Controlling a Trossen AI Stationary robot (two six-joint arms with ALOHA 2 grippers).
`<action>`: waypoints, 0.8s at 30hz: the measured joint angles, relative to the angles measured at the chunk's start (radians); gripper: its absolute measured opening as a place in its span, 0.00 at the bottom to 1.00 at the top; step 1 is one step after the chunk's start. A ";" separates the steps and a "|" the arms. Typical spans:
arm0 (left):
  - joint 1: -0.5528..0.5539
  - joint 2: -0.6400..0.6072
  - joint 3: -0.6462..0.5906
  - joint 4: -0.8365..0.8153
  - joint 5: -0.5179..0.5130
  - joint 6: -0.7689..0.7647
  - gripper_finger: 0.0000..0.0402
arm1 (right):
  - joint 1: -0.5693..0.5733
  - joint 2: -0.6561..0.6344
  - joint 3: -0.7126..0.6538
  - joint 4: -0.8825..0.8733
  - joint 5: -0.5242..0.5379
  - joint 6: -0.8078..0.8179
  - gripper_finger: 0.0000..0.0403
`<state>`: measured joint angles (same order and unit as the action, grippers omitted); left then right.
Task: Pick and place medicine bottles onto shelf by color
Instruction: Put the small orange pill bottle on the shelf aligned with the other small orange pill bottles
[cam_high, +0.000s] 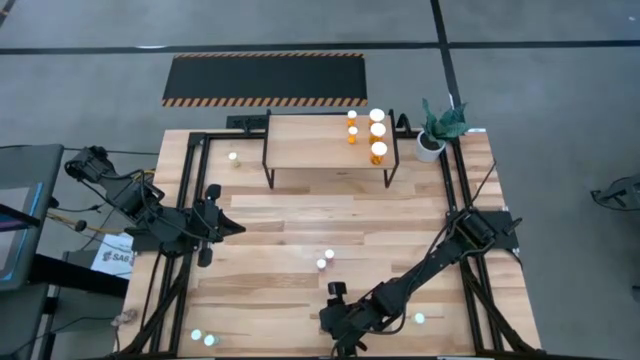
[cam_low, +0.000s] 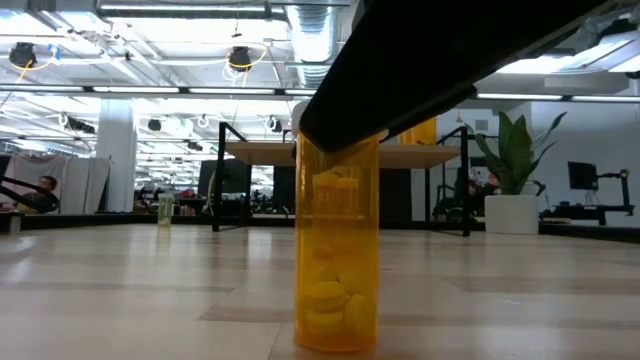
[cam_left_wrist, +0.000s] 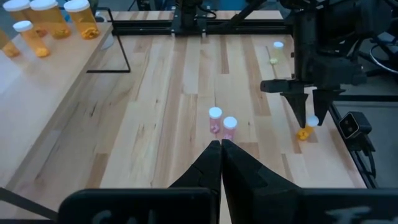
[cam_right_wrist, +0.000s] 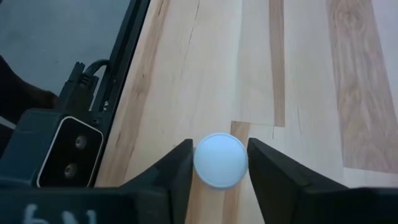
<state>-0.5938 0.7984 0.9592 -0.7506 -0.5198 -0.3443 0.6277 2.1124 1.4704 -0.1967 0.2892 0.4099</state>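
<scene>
We see the right gripper lowered at the near edge of the table, its two fingers standing on either side of the white cap of a small orange bottle. The fingers lie just beside the cap and appear to touch it, but we cannot tell whether the grip is firm. The bottle stands upright on the wood, with yellow tablets showing through its wall. A black frame rail and a small camera box sit close beside this bottle, at the table's edge.

The left gripper waits at the left side of the table with its fingers pressed together, holding nothing. In front of it stand two pinkish bottles, upright and nearly touching, in the middle of the table.

The shelf stands at the far side; on its right end we count several orange bottles, all upright. A potted plant stands just beside the shelf's right legs. Greenish bottles stand at the near left corner, one more near the right arm, and another to the left of the shelf.
</scene>
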 joint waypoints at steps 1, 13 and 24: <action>0.000 0.000 0.000 0.000 0.000 0.000 0.00 | 0.000 0.000 0.000 0.000 0.000 0.000 0.41; 0.000 0.000 0.000 0.000 0.000 0.000 0.00 | 0.001 -0.020 0.046 -0.062 -0.001 0.000 0.35; 0.000 0.000 0.000 0.003 0.000 0.008 0.00 | -0.034 -0.028 0.237 -0.370 -0.001 -0.053 0.35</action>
<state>-0.5938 0.7982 0.9592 -0.7475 -0.5198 -0.3363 0.5935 2.0842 1.7075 -0.5666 0.2882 0.3573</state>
